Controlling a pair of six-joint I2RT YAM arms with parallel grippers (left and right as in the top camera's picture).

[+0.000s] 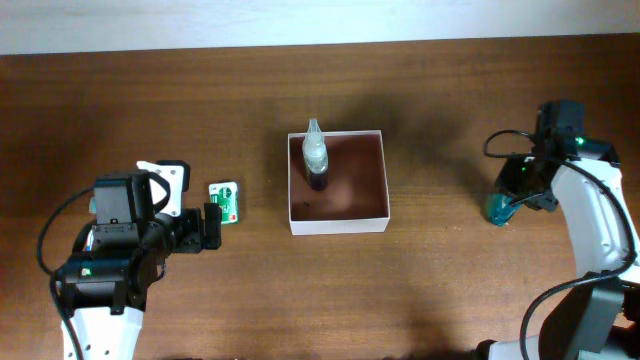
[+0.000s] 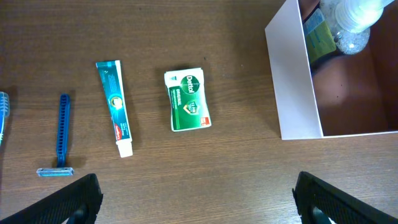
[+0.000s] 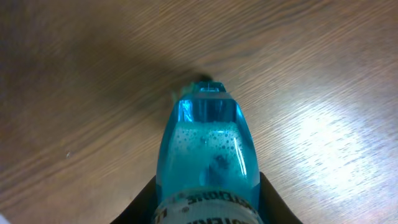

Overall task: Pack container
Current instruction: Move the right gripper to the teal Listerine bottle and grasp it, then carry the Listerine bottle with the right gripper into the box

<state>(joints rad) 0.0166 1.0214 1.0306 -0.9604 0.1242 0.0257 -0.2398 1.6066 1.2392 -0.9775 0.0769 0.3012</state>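
Observation:
The container [image 1: 338, 224], a shallow white-walled box with a brownish-pink floor, sits mid-table and holds an upright clear bottle [image 1: 316, 150]. Its wall also shows in the left wrist view [image 2: 292, 81]. My right gripper [image 1: 512, 195] at the far right is shut on a blue mouthwash bottle [image 3: 208, 149], also seen in the overhead view [image 1: 497, 209]. My left gripper [image 2: 196, 199] is open and empty, near a green soap packet [image 2: 186, 101] that lies left of the container [image 1: 227, 200].
In the left wrist view a toothpaste tube [image 2: 114, 106], a blue razor [image 2: 61, 134] and a toothbrush tip [image 2: 3, 112] lie on the wood left of the soap packet.

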